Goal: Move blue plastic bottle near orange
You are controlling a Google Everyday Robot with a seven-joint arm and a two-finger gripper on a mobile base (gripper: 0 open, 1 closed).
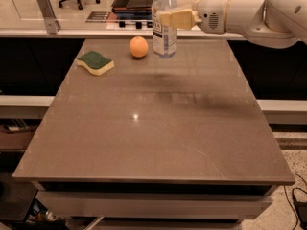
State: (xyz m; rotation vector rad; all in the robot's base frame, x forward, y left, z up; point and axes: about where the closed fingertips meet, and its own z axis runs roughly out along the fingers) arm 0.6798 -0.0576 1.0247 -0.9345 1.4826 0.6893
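The blue plastic bottle (163,25) is clear with a white cap and a white-and-dark label. It is held upright above the far part of the brown table (153,123), just right of the orange (138,47), with a small gap between them. My gripper (169,19) reaches in from the right and is shut on the bottle at label height. Its cream fingers (176,18) cover part of the label. The white arm extends off to the upper right.
A green-and-yellow sponge (96,63) lies at the far left of the table, left of the orange. A counter with a metal post (45,11) and dark trays runs behind the table. An office chair stands further back.
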